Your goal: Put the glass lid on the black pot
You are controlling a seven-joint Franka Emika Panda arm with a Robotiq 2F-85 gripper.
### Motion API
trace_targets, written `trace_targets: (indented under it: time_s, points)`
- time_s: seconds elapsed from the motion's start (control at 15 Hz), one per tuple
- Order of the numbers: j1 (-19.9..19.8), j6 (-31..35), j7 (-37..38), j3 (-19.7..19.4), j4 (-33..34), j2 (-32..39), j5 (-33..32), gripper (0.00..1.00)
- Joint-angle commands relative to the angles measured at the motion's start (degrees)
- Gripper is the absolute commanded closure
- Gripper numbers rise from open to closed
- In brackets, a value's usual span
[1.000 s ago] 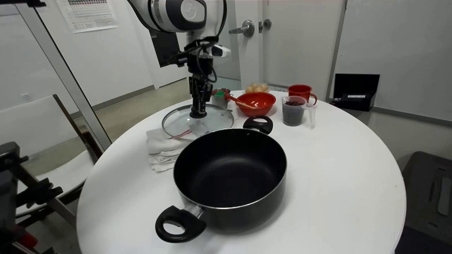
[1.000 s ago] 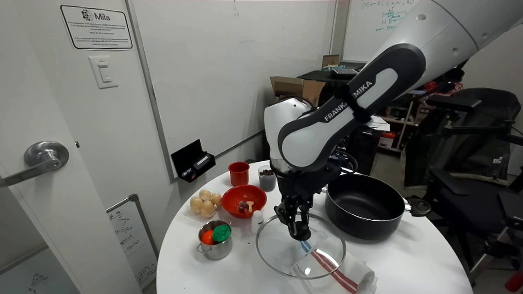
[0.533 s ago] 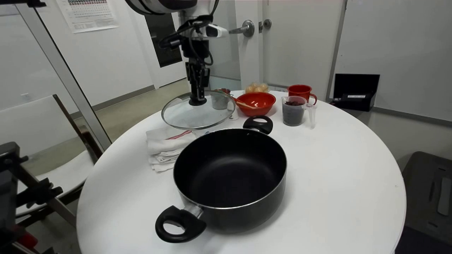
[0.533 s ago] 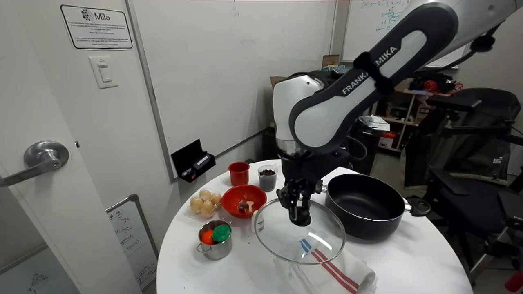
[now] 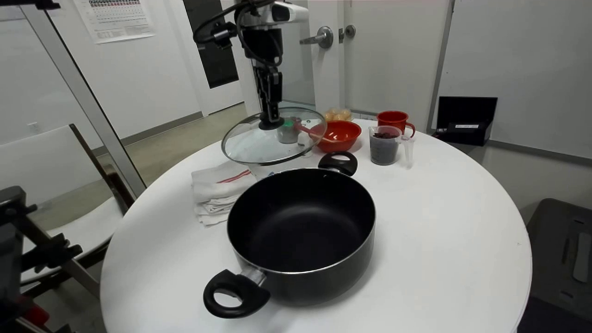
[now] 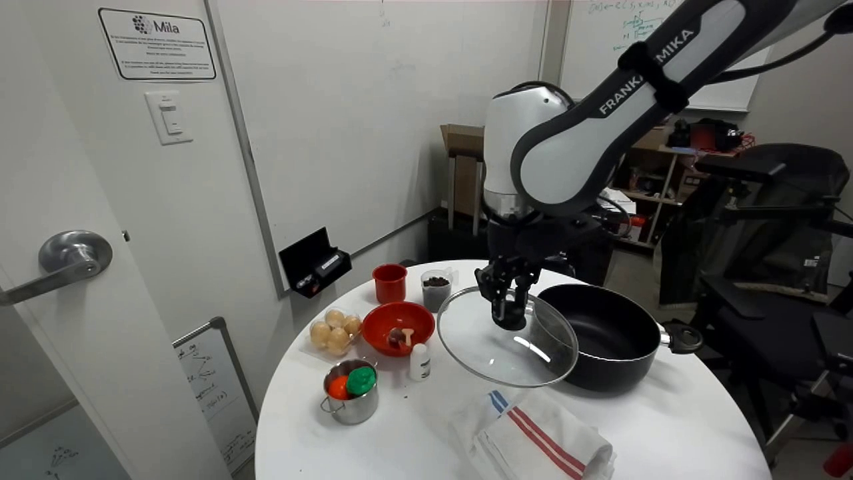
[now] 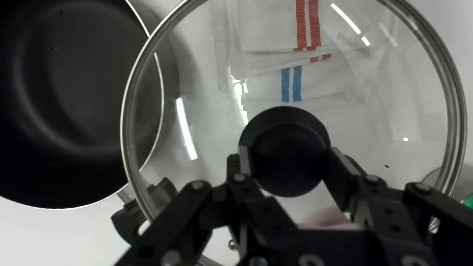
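- Count on the black pot, uncovered on the counter, as a stiff, probably steady seat.
- Find the glass lid held aloft beside the pot, overlapping its edge in the wrist view, not yet centred.
- Expect rigid, slick, breakable glass, likely of moderate weight; lower gently and level, sparing the metal rim any knock.
- Note the gripper closed on the knob from both sides.
- Favour that central knob for balance; beware swivelling or tipping under a weak squeeze.
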Motion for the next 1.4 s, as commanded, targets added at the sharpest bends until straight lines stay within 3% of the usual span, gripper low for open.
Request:
trace_targets:
  time_s: [0.0,0.33,0.87,1.33]
  points:
    - [-0.4,1.7,3.8,-1.8,-5.5,-5.0,0.7,0.75]
    - [-3.4,1.1,6.8,-2.9,-7.8,-5.3,2.9,0.75]
    - [-10.6,1.4,8.4,-4.4,-9.9,-4.5,12.1,0.75]
    - [-12.3,0.7,13.8,-6.9,-8.9,-2.7,13.0,0.75]
